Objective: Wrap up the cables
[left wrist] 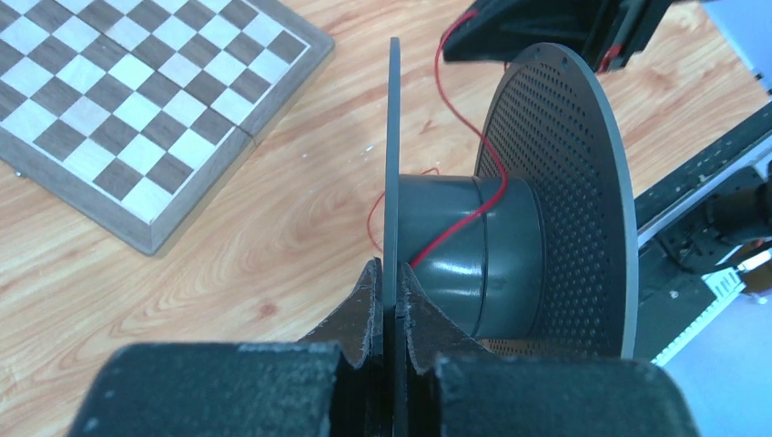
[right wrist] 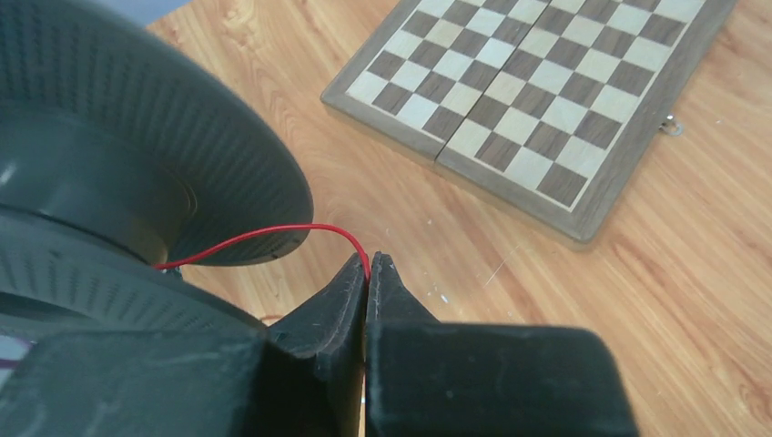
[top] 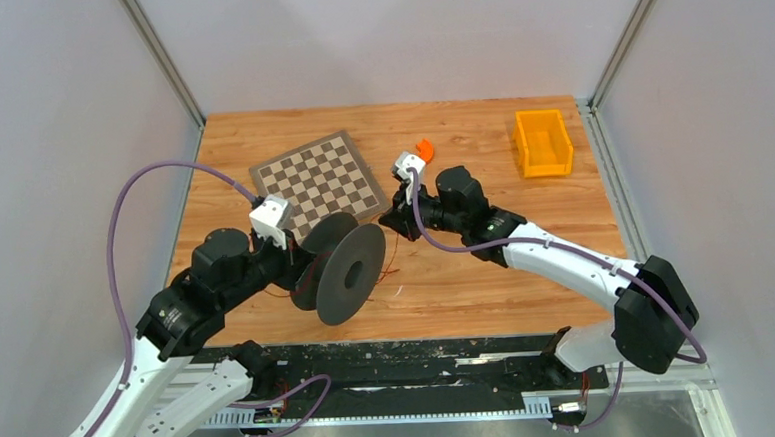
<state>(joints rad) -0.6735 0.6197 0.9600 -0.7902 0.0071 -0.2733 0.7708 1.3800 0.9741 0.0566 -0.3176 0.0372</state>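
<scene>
A dark grey spool (top: 351, 270) is held up above the wooden table, and my left gripper (left wrist: 394, 273) is shut on the rim of its thin near flange (left wrist: 394, 137). The cable, a thin red wire (left wrist: 455, 228), crosses the spool's hub (left wrist: 473, 255) and runs up between the flanges toward my right gripper (top: 394, 223). In the right wrist view the right gripper (right wrist: 369, 264) is shut on the red wire (right wrist: 264, 235), which stretches from the fingertips to the spool (right wrist: 137, 182) at left. A loose bit of the wire (top: 391, 268) lies on the table beside the spool.
An open chessboard (top: 317, 182) lies behind the spool. A small orange object (top: 425, 148) sits behind the right wrist. An orange bin (top: 543, 142) stands at the back right. Grey walls close in the table on three sides.
</scene>
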